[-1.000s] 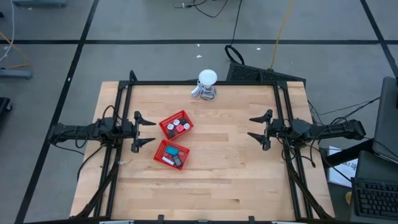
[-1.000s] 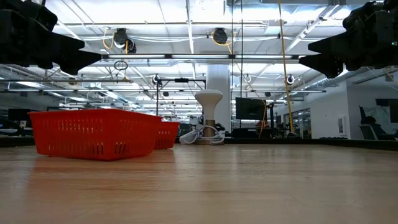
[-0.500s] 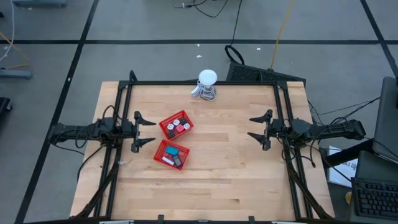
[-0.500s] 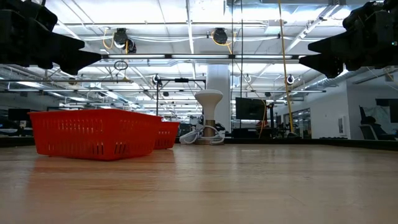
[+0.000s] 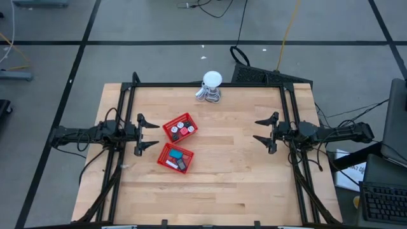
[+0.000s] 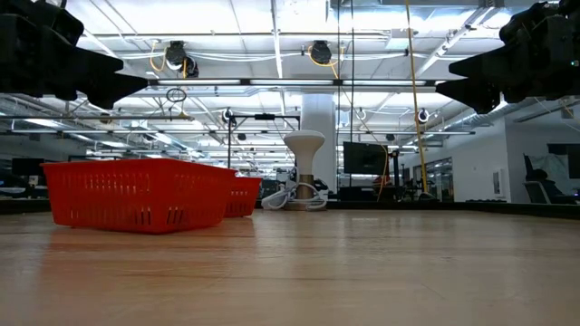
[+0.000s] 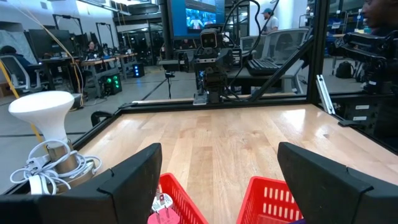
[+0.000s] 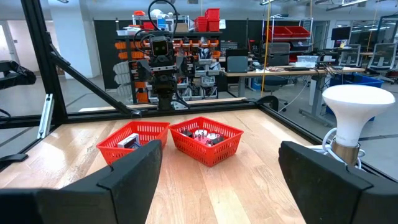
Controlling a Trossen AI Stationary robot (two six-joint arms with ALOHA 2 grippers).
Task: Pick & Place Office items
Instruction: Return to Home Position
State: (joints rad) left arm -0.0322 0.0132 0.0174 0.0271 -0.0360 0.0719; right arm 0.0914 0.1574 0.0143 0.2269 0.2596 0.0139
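Note:
Two red mesh baskets sit left of the table's middle. The farther basket (image 5: 180, 127) holds several tiny white, black and pink-red office items (image 5: 182, 129); the nearer basket (image 5: 175, 158) holds a light blue piece (image 5: 177, 153), a black one and a white one. My left gripper (image 5: 147, 133) hovers open above the table's left side, just left of the baskets. My right gripper (image 5: 264, 132) hovers open above the right side, far from them. In the right wrist view both baskets (image 8: 205, 138) stand side by side with pieces inside.
A white round-headed gadget with a coiled cable (image 5: 211, 88) stands at the table's far edge. Black frame rails (image 5: 210, 84) run along the far, left and right sides. Bare wood (image 5: 222, 178) stretches across the middle and near part of the table.

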